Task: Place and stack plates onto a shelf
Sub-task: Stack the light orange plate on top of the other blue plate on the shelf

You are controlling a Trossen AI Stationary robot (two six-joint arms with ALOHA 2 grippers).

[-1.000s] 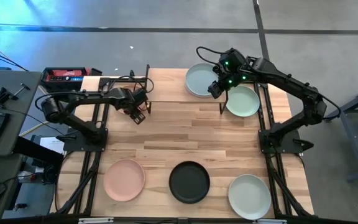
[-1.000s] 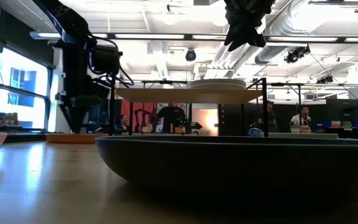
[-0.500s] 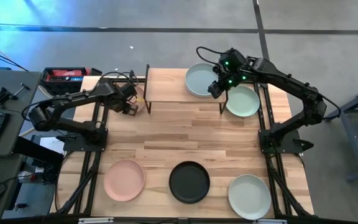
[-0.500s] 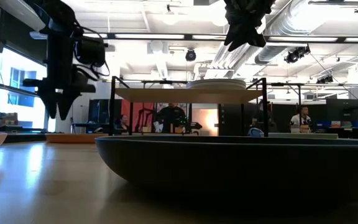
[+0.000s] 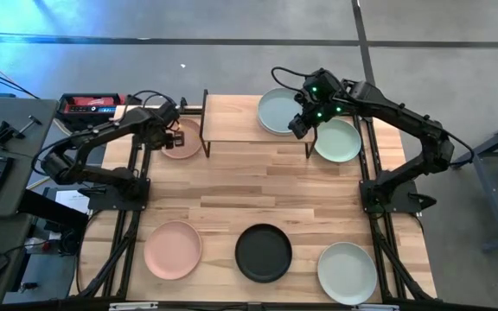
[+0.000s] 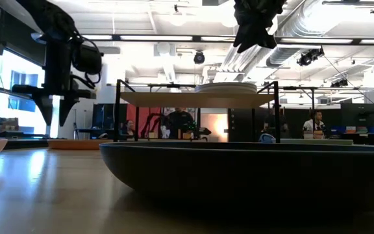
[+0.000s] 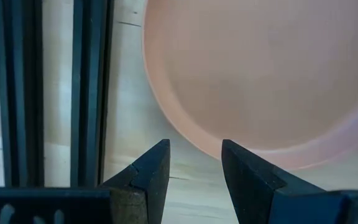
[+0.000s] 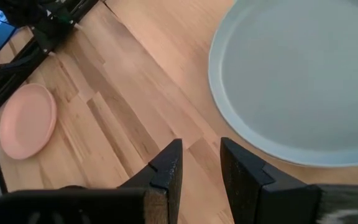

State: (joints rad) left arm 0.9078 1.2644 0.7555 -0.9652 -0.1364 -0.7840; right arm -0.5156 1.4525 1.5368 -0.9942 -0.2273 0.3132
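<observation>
I take the shelf (image 5: 253,130) as landmark. On its top, toward the right end, lies a short stack of plates with a grey-blue plate (image 5: 277,111) uppermost; the rest of the top is bare wood. The right gripper (image 5: 303,123) hangs just above that stack's rim, fingers slightly apart on nothing, which I read as waiting in place. A pale green plate (image 5: 338,141) rests on the table just right of the shelf. Just left of the shelf lies a peach plate (image 5: 182,138); the left gripper (image 5: 173,138) sits over its outer edge, fingers a little apart with the rim just ahead of them, placed, I judge, to pinch that rim. Well in front of the shelf wait a second peach plate (image 5: 173,250), a black plate (image 5: 264,253) and another pale plate (image 5: 347,272).
</observation>
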